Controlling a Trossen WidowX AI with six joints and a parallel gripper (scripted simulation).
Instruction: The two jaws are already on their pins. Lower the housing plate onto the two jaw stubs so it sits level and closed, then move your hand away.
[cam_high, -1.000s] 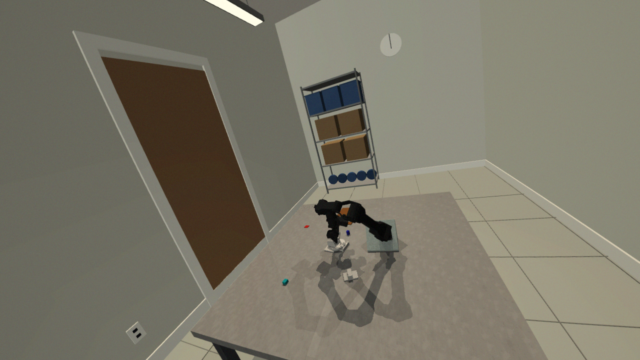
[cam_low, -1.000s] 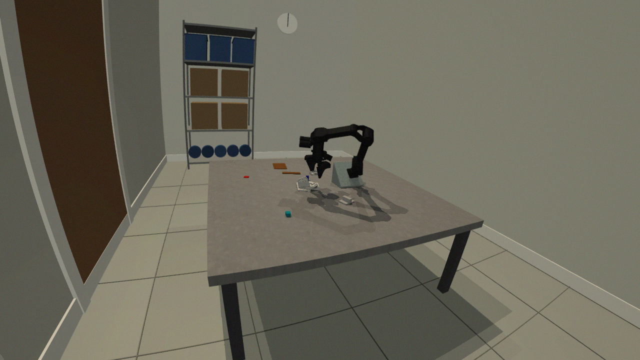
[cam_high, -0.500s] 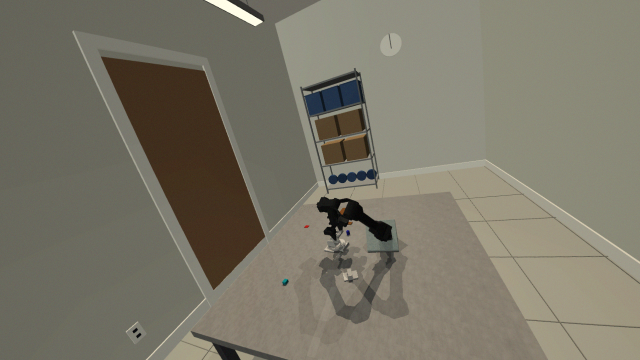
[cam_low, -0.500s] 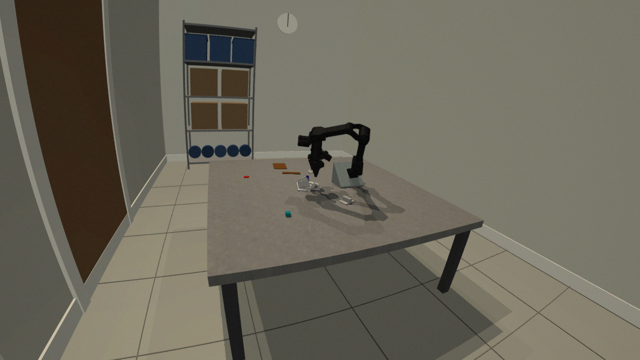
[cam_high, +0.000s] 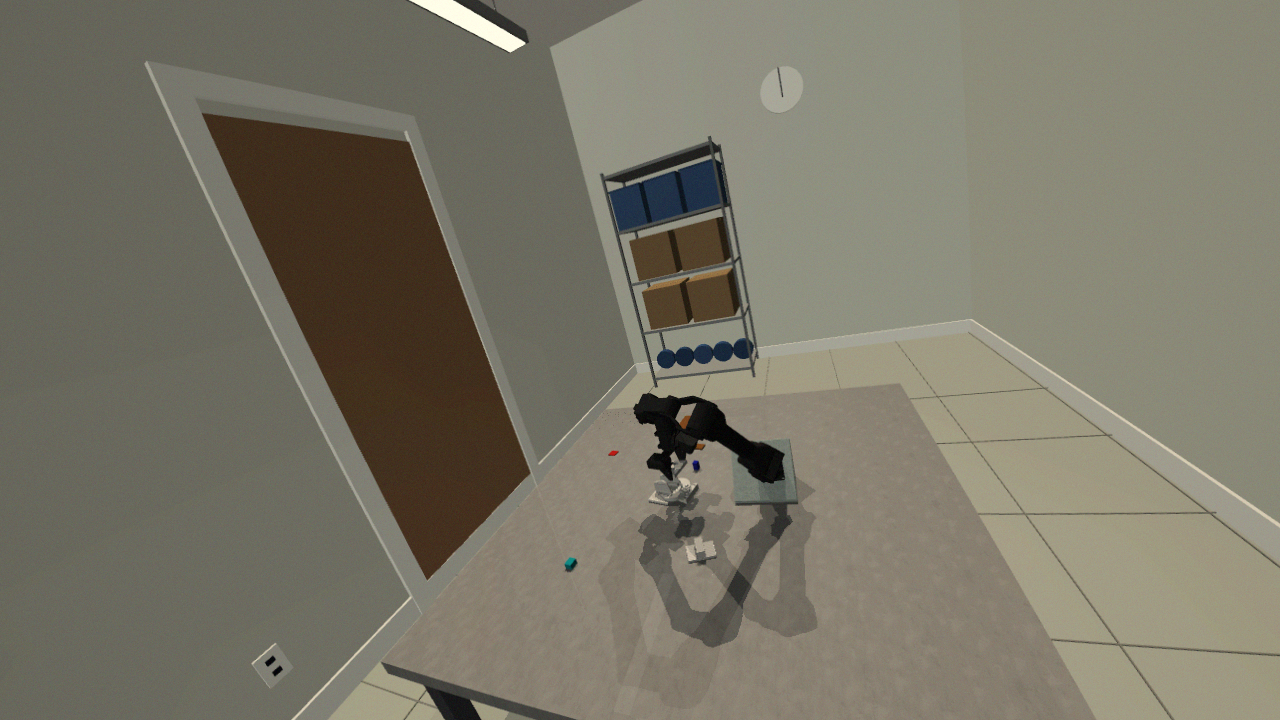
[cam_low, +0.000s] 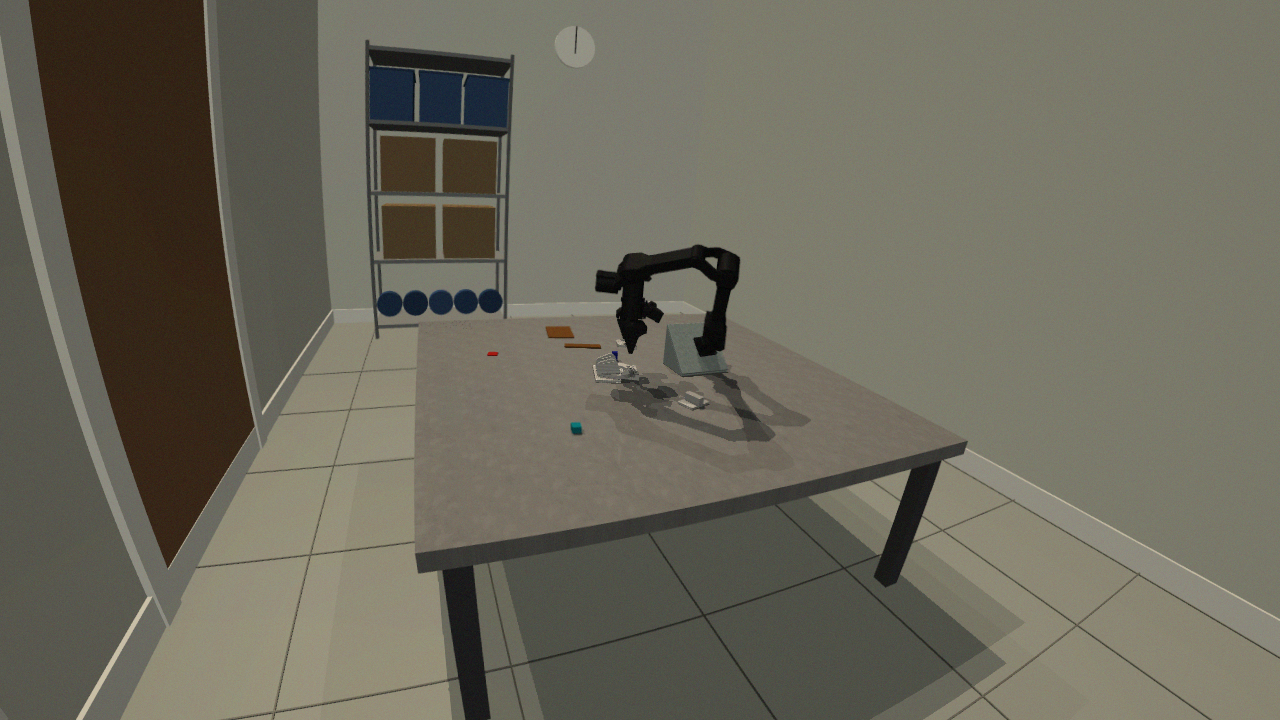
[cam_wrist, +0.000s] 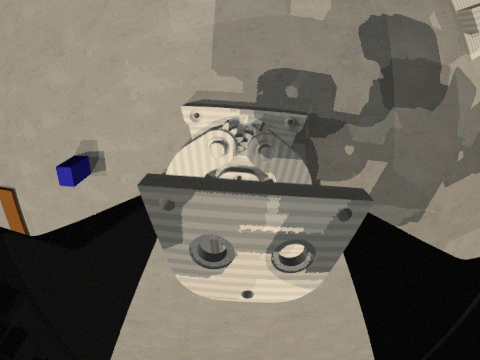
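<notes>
The grey-white housing plate (cam_wrist: 250, 272) has two large ringed holes and three small ones. My gripper (cam_wrist: 254, 207) (cam_high: 671, 463) (cam_low: 628, 345) is shut on the plate's two sides and holds it above the table. The base assembly (cam_high: 671, 494) (cam_low: 614, 369) (cam_wrist: 245, 113) stands on the table below it. Its two jaws meet at their gear teeth, and two round stubs, the left stub (cam_wrist: 218, 148) and the right stub (cam_wrist: 265, 151), show beyond the plate's far edge in the wrist view. The plate hides the near part of the jaws. The plate and the stubs are apart.
A blue block (cam_wrist: 73, 171) (cam_high: 696, 465) (cam_low: 616, 355) stands near the assembly. A white stepped piece (cam_high: 700, 551) (cam_low: 693, 401) lies in front. A teal block (cam_high: 570, 564) (cam_low: 576, 428), a red tile (cam_high: 613, 453) (cam_low: 492, 353) and an orange tile (cam_low: 559, 332) lie farther off. A grey-green wedge (cam_high: 750, 488) stands by the arm.
</notes>
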